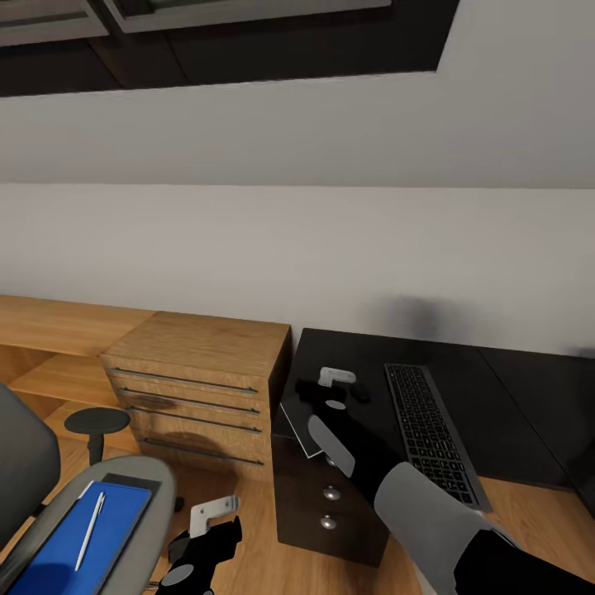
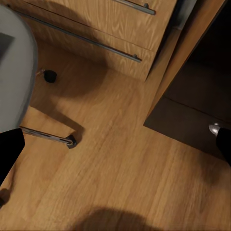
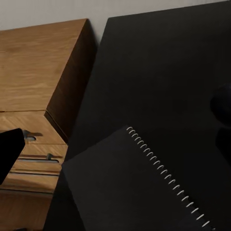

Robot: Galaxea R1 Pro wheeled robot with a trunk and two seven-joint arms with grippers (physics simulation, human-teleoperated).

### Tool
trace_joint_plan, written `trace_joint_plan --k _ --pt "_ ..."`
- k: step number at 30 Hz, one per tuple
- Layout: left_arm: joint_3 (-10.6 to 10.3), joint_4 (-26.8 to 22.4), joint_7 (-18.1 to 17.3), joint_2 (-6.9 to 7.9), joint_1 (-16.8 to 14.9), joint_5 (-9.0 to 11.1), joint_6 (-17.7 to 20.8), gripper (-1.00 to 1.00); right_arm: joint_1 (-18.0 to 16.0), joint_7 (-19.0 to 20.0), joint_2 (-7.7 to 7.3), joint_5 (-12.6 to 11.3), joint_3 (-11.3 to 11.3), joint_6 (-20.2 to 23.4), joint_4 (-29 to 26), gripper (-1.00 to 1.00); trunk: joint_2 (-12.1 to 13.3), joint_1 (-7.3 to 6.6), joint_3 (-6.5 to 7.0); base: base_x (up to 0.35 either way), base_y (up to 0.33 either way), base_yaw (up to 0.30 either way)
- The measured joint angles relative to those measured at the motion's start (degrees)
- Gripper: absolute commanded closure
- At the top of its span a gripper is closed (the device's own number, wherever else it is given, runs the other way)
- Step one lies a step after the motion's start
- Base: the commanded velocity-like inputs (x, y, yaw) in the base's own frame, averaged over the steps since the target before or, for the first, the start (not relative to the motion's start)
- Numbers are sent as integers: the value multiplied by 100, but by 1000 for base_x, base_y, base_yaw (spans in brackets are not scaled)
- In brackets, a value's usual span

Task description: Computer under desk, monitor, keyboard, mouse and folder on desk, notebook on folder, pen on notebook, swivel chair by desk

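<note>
On the grey swivel chair point(image 1: 33, 487) at lower left lies the blue folder point(image 1: 74, 541), with a white pen point(image 1: 89, 529) on top of it. My left gripper point(image 1: 205, 535) hangs open over the floor beside the chair seat point(image 2: 14, 62). A black spiral notebook point(image 1: 295, 420) lies on the left corner of the black desk point(image 1: 512, 397), overhanging its edge. My right gripper point(image 1: 335, 388) is open just above the notebook point(image 3: 125, 187), its fingers point(image 3: 9, 151) spread wide. The keyboard point(image 1: 430, 430) lies on the desk to the right of that gripper.
A wooden chest of drawers point(image 1: 198, 380) stands against the desk's left side, and a black drawer unit with round knobs point(image 1: 330, 496) sits beneath the desk. A dark round-topped armrest point(image 1: 97, 421) is on the chair. Wooden floor point(image 2: 120, 159) lies between the chair's castor point(image 2: 70, 140) and the drawers.
</note>
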Motion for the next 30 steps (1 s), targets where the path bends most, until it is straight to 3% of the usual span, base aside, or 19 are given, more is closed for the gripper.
trace_joint_plan --k 6,25,30 --pt "1 6 -5 1 2 1 0 -100 0 -1 0 -6 0 12 -82 -100 0 0 0 -2 0 0" --pt "2 8 -7 2 2 1 1 -100 35 -125 0 -8 0 29 -113 -100 0 4 0 -324 0 -2" --pt "1 7 6 2 2 1 -5 -100 36 -125 0 -3 -4 29 -113 -100 0 2 10 -215 0 -142"
